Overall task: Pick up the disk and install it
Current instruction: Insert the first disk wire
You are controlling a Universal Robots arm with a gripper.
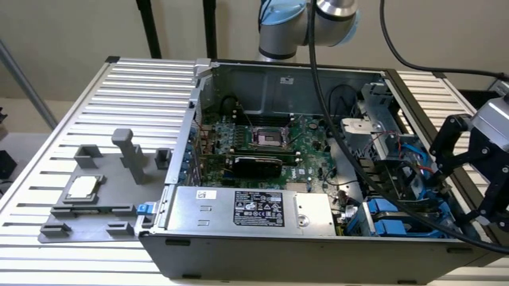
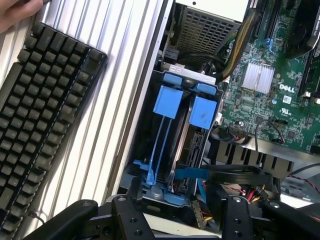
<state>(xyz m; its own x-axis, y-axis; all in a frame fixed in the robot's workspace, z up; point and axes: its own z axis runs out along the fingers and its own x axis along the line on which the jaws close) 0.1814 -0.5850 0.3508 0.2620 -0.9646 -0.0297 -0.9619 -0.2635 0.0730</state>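
- At the exterior view's right side of the open PC case [image 1: 318,262], the gripper [image 1: 465,173] hangs with its fingers just inside the side wall, above the drive-bay corner.
- Jaws are spread wide with nothing between them, so it is released and empty.
- In the wrist view, the black fingers [image 2: 131,215] straddle the bay from above. I see no contact with the plastic, though I can't be sure.
- The disk [image 2: 190,145] stands on edge inside the blue drive cage [image 2: 150,181], in the case corner next to the motherboard [image 2: 280,107].
- Blue rails run along its long edges, with the squeeze tabs at the open end. It looks seated in the slot, but how deep it sits can't be told.
- It is likely on edge because the bay takes drives that way with the case on its side. The rails ride the cage's grooves, and the tabs face out so they can be pinched.
- The case lies flat with its panel off on the slatted aluminium table [image 1: 151,77], which gives reach from overhead.
- The power supply [image 1: 254,208] sits just beside the bay, and loose cables run near the fingers.
- A grey fixture [image 1: 80,220] on the exterior view's left holds a small square chip [image 1: 83,187], well apart from the gripper.
- A keyboard [image 2: 40,115] lies on the table outside the case wall, with a person's hand [image 2: 15,11] at its far corner.
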